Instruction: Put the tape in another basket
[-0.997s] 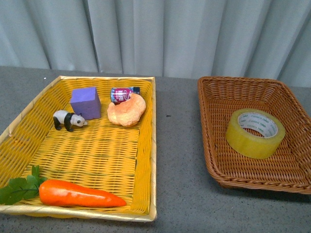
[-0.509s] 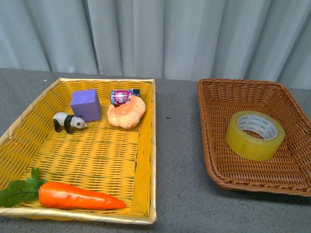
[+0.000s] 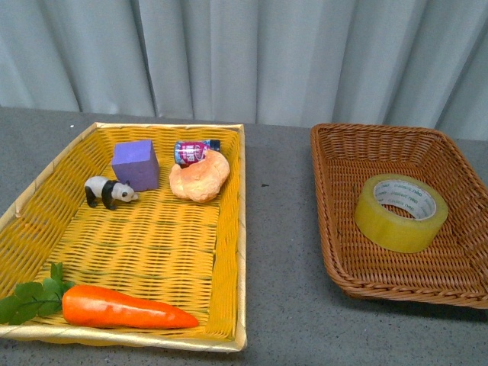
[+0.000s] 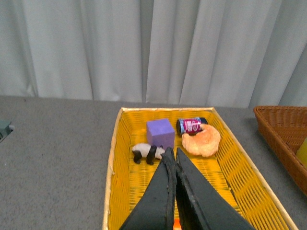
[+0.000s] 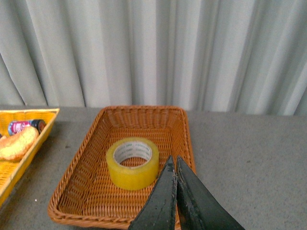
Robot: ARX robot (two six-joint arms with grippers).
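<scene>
The yellowish tape roll (image 3: 400, 211) with a white printed core lies flat inside the dark brown wicker basket (image 3: 335, 145) at the right; both also show in the right wrist view, the tape (image 5: 132, 163) in the basket (image 5: 96, 129). My right gripper (image 5: 174, 160) is shut and empty, above the basket's near right side, apart from the tape. My left gripper (image 4: 172, 152) is shut and empty, above the bright yellow basket (image 4: 115, 158). Neither gripper shows in the front view.
The yellow basket (image 3: 229, 229) at the left holds a purple cube (image 3: 135, 163), a toy panda (image 3: 107, 191), a small can (image 3: 193, 150), a bread-like piece (image 3: 200, 178) and a carrot (image 3: 122, 307). Grey tabletop lies between the baskets; a curtain hangs behind.
The front view has shifted very slightly; the objects stay where they were in their baskets.
</scene>
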